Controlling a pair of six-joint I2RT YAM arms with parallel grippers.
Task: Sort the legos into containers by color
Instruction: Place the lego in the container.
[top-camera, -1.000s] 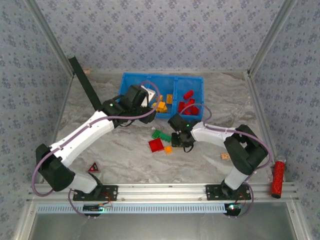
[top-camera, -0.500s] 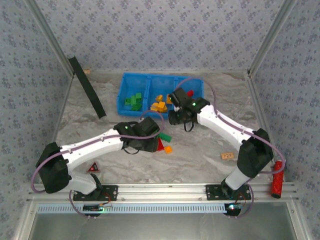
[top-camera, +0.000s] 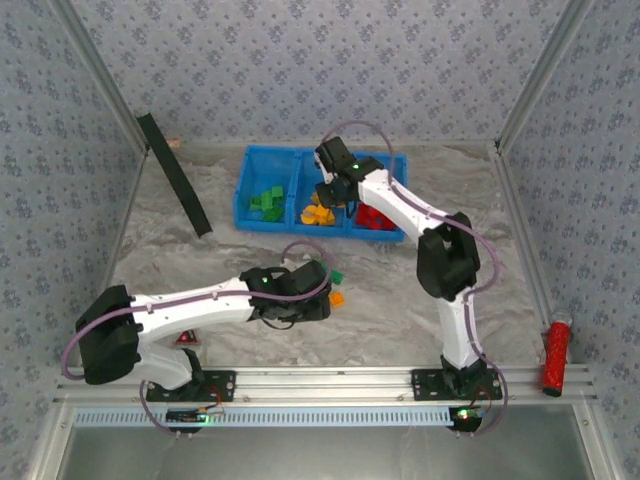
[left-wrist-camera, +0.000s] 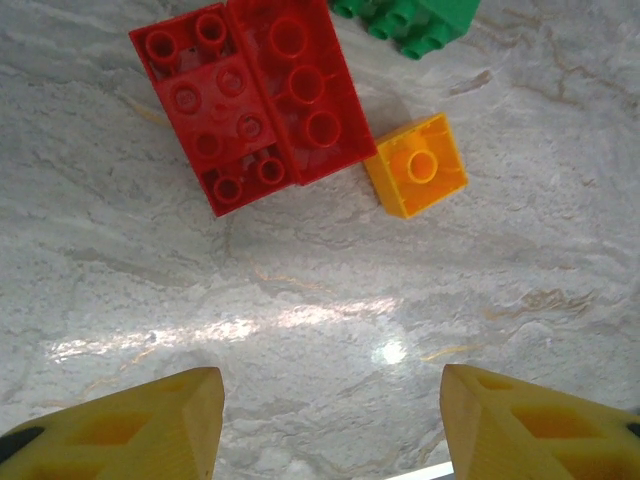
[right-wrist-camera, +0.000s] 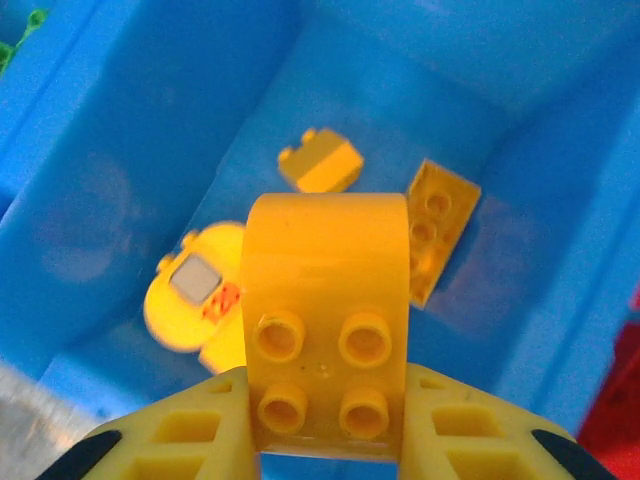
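Note:
The blue tray (top-camera: 250, 160) holds green legos (top-camera: 265, 200) in its left compartment, yellow-orange ones (top-camera: 318, 212) in the middle and red ones (top-camera: 375, 216) on the right. My right gripper (top-camera: 335, 192) hangs over the middle compartment, shut on a yellow-orange round-topped brick (right-wrist-camera: 325, 260). More yellow pieces (right-wrist-camera: 320, 162) lie below it on the blue floor (right-wrist-camera: 120, 150). My left gripper (left-wrist-camera: 330, 420) is open and empty, low over the table. Ahead of it lie joined red bricks (left-wrist-camera: 250, 100), an orange brick (left-wrist-camera: 416, 165) and a green brick (left-wrist-camera: 410, 18).
A black strip (top-camera: 175, 172) leans at the back left. A red cylinder (top-camera: 555, 355) lies by the right rail. A dark red triangle (top-camera: 187, 338) peeks out beside the left arm. Metal frame posts bound the table.
The right gripper lifted from the table and swung back over the tray's middle compartment with the yellow-orange brick. The left arm drew back from the tray to the loose bricks, jaws widening.

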